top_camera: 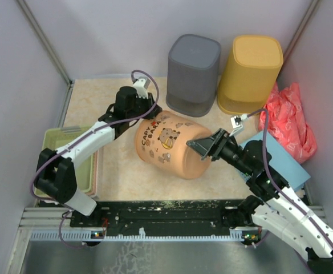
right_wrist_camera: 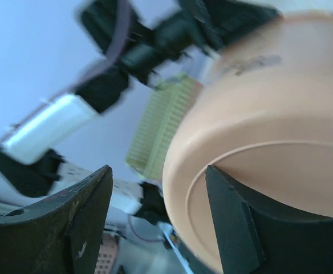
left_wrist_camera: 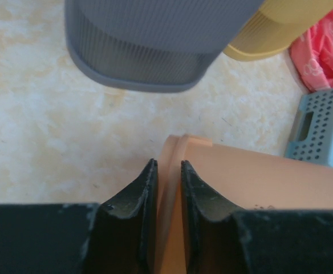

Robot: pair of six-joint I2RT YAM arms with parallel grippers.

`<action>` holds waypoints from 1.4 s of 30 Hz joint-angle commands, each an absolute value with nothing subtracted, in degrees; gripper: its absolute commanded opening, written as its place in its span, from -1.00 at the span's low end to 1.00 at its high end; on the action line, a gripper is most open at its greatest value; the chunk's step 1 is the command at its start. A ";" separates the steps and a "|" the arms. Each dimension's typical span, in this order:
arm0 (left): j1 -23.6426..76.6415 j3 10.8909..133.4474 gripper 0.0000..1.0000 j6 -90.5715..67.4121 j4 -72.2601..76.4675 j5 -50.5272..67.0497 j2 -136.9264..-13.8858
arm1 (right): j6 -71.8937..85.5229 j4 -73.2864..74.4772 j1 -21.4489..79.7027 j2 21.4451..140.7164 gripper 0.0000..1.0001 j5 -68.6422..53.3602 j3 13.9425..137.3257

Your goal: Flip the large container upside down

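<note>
Top external view shows the peach capybara-print bin (top_camera: 169,149) lying on its side on the marbled table (top_camera: 118,174), its mouth toward the left arm; the left gripper (left_wrist_camera: 166,166) is pinched upon the thin rim; the right gripper (right_wrist_camera: 158,170) stands wide apart around the base edge, gripping nothing (one finger seems to touch the bottom). It is smooth moulded plastic, tapered; probably light, stiff and slippery; I judge the rim and the base lip the best holds.

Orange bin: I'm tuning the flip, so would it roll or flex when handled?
Tipped on its rounded side, the orange bin would probably roll if released. Its thin rim, pinched by the left gripper, may flex.
</note>
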State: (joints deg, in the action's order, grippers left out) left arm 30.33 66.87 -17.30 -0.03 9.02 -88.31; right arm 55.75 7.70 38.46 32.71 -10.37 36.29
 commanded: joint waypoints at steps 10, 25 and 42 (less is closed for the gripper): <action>34.72 67.20 -0.64 -29.53 -1.90 18.81 -98.07 | 53.87 -17.96 40.97 46.89 0.34 -9.73 38.57; 26.71 89.72 0.42 -23.36 -15.48 19.15 -96.01 | 28.73 21.22 41.84 44.73 0.36 8.11 60.32; 26.51 71.16 0.98 -19.34 -36.27 14.10 -53.84 | 52.18 45.74 41.84 17.69 0.49 -9.87 32.05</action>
